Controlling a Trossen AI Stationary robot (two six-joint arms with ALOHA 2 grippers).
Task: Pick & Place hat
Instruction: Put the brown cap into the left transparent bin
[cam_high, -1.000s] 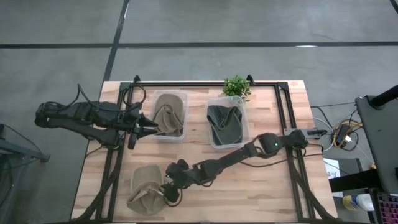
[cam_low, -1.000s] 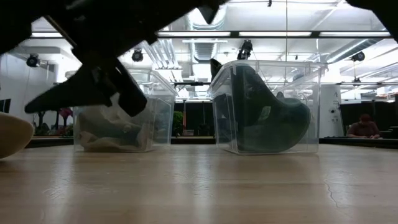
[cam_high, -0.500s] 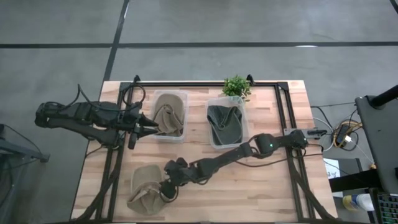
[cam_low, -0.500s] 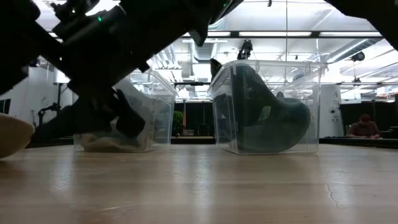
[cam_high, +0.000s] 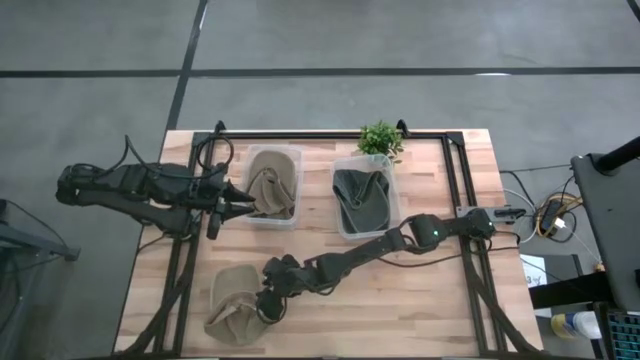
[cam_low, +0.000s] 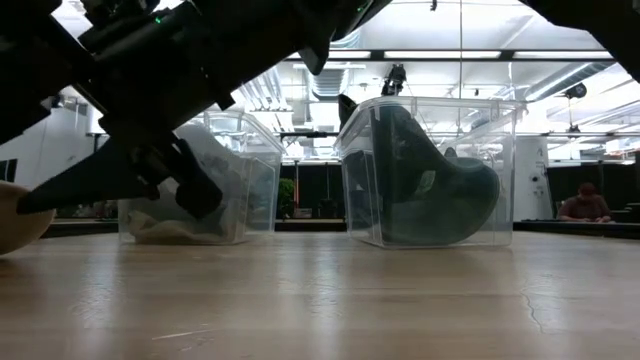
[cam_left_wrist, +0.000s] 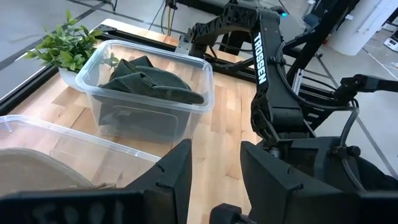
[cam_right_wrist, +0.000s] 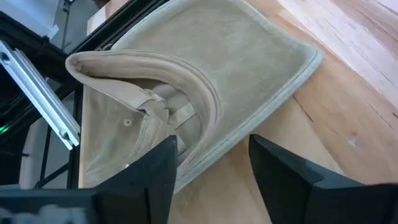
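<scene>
A tan hat (cam_high: 232, 300) lies flat on the table near its near-left corner; the low view shows it at the picture's left edge (cam_low: 12, 215). My right gripper (cam_high: 265, 306) is open and low just to the right of it. In the right wrist view the gripper (cam_right_wrist: 214, 180) has the tan hat's near edge (cam_right_wrist: 208, 152) in front of its gap. My left gripper (cam_high: 240, 208) waits open beside the left bin (cam_high: 273, 186), which holds another tan hat. A dark green hat (cam_high: 362, 198) sits in the right bin. My right gripper comes at the tan hat slanting down from the table's right, its fingers (cam_right_wrist: 146, 177) at the hat's right edge. Whether they touch the hat, I cannot tell.
Two clear plastic bins stand side by side at the table's far middle, seen also in the low view, the left bin (cam_low: 190, 185) and the right bin (cam_low: 430, 170). A small green plant (cam_high: 379, 138) stands behind the right bin. Bare wood lies to the near right.
My right gripper has moved down and toward the table's left, closing on the tan hat. The hat has stayed where it was.
</scene>
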